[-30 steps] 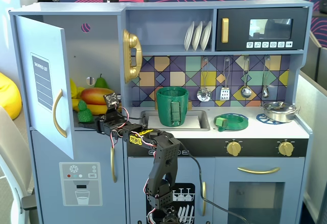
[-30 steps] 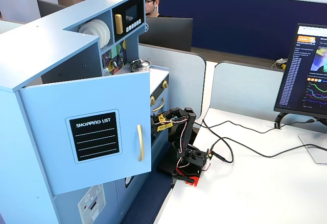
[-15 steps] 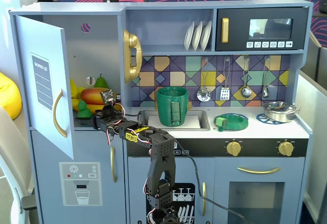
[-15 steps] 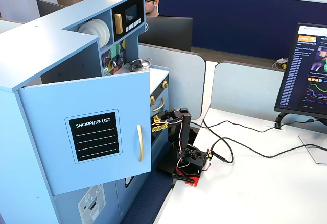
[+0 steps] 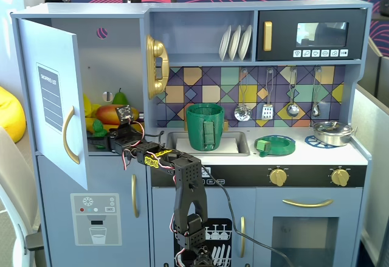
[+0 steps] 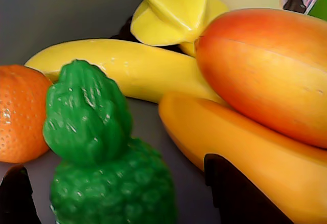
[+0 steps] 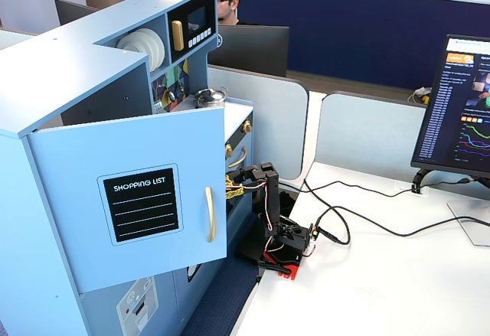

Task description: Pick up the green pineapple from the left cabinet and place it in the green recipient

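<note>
In the wrist view the two dark fingertips [image 6: 20,198] stand spread wide, one at the lower left corner and the other at the lower right of centre, with nothing clamped between them. The green pineapple [image 6: 102,168] sits right in that gap, upright, leafy top up, nearer the left tip than the right; whether either tip already touches it I cannot tell. Just left of it lies an orange [image 6: 20,113], behind it a banana [image 6: 122,68], and to the right a big mango [image 6: 265,71] resting over another yellow-orange fruit [image 6: 230,142].

From the front of the toy kitchen, the gripper [image 5: 104,140] is reaching into the left cabinet [image 5: 118,66], whose door with the shopping-list panel [image 5: 50,100] hangs open. The pineapple shows there only as a dark green bit [image 5: 97,132] at the front of the shelf, just ahead of the arm's tip.

So the task looks early: the reach is made, the fruit is framed but not yet gripped or lifted. Left to do, by my reckoning, are the squeeze, the pull out of the cupboard, and the carry over to the green recipient [image 5: 205,126], which stands empty-looking at the sink [image 5: 234,145], well to the right.
</note>
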